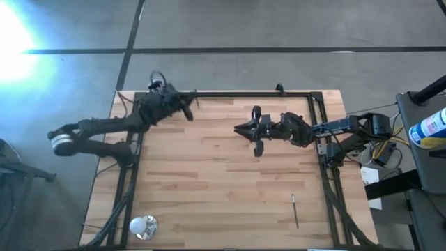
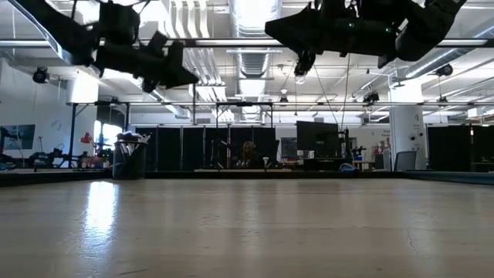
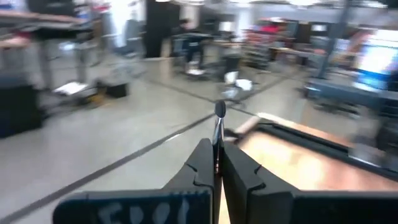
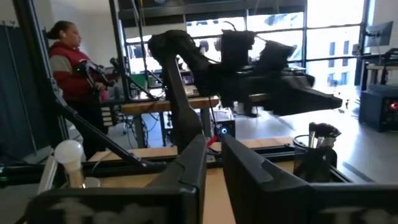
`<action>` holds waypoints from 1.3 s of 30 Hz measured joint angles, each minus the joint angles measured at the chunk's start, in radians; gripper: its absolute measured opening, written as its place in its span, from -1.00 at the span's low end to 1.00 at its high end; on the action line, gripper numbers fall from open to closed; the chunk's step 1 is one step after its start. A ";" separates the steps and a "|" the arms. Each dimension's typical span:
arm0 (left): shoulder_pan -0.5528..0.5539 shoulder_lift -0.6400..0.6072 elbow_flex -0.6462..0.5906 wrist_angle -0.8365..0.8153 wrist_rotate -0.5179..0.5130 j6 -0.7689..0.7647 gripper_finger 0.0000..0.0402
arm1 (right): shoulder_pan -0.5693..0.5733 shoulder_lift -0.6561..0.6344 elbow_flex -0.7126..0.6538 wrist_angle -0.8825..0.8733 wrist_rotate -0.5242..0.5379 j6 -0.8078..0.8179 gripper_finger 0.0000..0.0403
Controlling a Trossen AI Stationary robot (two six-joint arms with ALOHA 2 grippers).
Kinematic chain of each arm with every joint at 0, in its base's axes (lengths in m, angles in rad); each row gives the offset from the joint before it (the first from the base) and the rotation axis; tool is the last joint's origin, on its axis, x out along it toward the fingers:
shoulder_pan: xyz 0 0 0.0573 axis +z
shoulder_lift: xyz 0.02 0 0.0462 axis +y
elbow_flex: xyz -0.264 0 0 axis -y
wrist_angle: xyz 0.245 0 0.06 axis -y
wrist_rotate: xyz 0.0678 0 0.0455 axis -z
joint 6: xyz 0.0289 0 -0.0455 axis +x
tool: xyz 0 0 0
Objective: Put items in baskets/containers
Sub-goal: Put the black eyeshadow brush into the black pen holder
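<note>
The left gripper [image 3: 216,163] hung above the far-left corner of the tabletop [image 1: 209,181], jaws clamped on a makeup brush [image 3: 218,121]. The black cup [image 4: 314,163], already holding brushes, stood at that same far-left corner. Lowering the brush handle-first, straight over the cup's narrow mouth, looked wisest. The right gripper [image 1: 244,130] waited mid-table, jaws slightly apart. One brush [image 1: 295,209] lay near the right front.

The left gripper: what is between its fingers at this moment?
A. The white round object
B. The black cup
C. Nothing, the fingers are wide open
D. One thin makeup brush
D. In the left wrist view the left gripper has its fingers closed on a thin makeup brush, whose small head sticks out past the fingertips.
</note>
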 joint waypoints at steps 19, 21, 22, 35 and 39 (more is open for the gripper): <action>0.442 -0.012 -0.104 0.085 -0.147 0.048 -0.96 | 0.000 0.000 -0.041 0.005 0.029 -0.049 -0.96; 0.442 -0.012 -0.119 0.103 -0.180 0.062 -0.96 | 0.000 0.000 -0.041 0.004 0.029 -0.057 -0.96; 0.442 -0.012 -0.129 0.112 -0.190 0.067 -0.96 | 0.000 0.000 -0.041 0.004 0.029 -0.060 -0.96; 0.443 -0.012 -0.228 0.149 -0.249 0.050 -0.93 | -0.006 0.000 -0.041 0.003 0.026 -0.085 -0.96; 0.443 -0.012 -0.234 0.113 -0.243 -0.007 -0.69 | -0.006 0.000 -0.041 -0.007 0.026 -0.086 -0.96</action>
